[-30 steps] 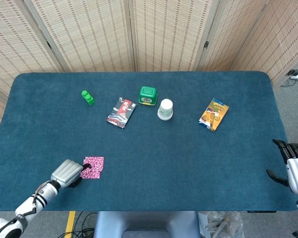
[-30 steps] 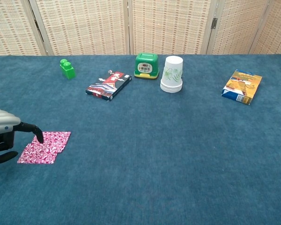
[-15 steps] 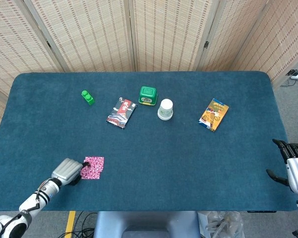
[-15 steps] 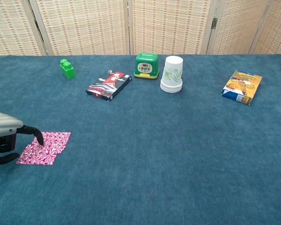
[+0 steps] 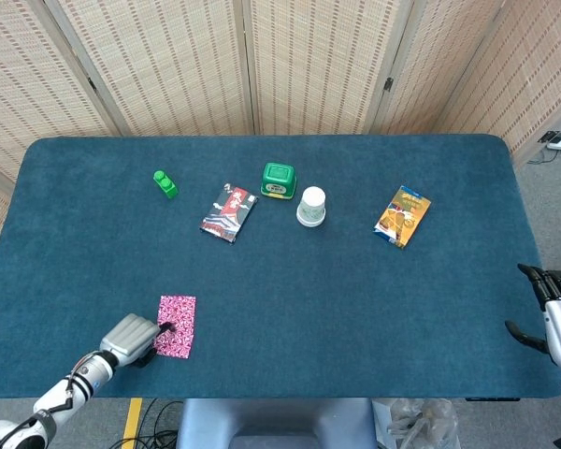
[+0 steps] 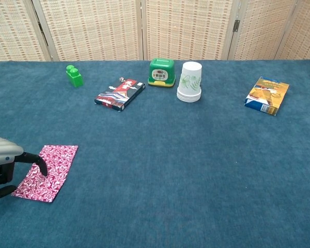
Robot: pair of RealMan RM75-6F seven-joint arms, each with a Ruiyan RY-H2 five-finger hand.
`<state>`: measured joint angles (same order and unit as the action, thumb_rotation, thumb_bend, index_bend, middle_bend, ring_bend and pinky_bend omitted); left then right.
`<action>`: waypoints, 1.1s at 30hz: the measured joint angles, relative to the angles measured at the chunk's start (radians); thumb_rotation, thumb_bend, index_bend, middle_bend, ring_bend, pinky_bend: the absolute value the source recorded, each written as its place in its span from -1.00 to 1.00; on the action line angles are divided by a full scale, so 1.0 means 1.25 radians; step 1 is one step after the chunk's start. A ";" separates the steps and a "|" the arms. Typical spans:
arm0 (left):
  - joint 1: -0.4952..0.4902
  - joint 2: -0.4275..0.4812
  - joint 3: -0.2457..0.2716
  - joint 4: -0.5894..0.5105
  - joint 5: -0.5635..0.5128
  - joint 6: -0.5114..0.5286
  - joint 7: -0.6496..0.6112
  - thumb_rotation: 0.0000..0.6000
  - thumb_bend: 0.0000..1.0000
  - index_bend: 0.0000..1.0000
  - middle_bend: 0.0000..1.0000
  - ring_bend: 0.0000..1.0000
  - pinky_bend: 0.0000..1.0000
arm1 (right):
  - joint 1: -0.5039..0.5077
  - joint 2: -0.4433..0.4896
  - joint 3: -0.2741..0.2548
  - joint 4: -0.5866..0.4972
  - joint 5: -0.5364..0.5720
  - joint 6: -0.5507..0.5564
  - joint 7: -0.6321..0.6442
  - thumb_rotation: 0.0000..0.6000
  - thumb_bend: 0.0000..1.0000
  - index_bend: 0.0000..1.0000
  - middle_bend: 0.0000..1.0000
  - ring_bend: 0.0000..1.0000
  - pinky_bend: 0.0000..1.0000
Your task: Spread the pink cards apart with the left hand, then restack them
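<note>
The pink cards (image 5: 177, 325) (image 6: 47, 171) lie flat on the blue table near its front left, drawn out into a long overlapping strip that runs toward the front edge. My left hand (image 5: 136, 338) (image 6: 8, 164) sits at the strip's near end, and one fingertip (image 6: 43, 167) presses down on the cards. It grips nothing. My right hand (image 5: 559, 321) hangs off the table's right edge with its fingers apart, holding nothing; the chest view does not show it.
Across the far half of the table stand a green block (image 5: 165, 183), a red and black card box (image 5: 229, 212), a green container (image 5: 279, 181), stacked white paper cups (image 5: 310, 207) and an orange snack packet (image 5: 403, 216). Woven screens stand behind the table.
My left hand has drawn back toward the front edge, dragging the lower card with it. The pink patch has stretched from a compact overlap into a longer strip. The right hand has stayed put.
</note>
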<state>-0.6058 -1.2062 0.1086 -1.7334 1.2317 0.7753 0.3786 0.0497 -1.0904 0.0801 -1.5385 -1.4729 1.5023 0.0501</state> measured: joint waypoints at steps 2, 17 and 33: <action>0.002 0.005 0.005 -0.012 0.000 0.004 0.006 1.00 0.08 -0.46 0.99 0.87 1.00 | -0.001 0.000 0.000 0.002 -0.001 0.002 0.003 1.00 -0.56 -0.75 -0.56 -0.61 -0.63; 0.023 0.005 -0.006 -0.018 -0.008 0.078 0.028 1.00 0.08 -0.46 0.99 0.86 1.00 | -0.002 -0.004 0.000 0.019 0.000 -0.002 0.021 1.00 -0.56 -0.75 -0.56 -0.61 -0.63; 0.036 0.005 0.004 0.014 -0.091 0.088 0.076 1.00 0.08 -0.46 0.99 0.86 1.00 | -0.001 -0.006 0.001 0.026 0.001 -0.006 0.028 1.00 -0.56 -0.75 -0.56 -0.61 -0.63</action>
<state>-0.5607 -1.2004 0.1130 -1.7163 1.1177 0.8853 0.4735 0.0488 -1.0975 0.0816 -1.5060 -1.4720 1.4945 0.0848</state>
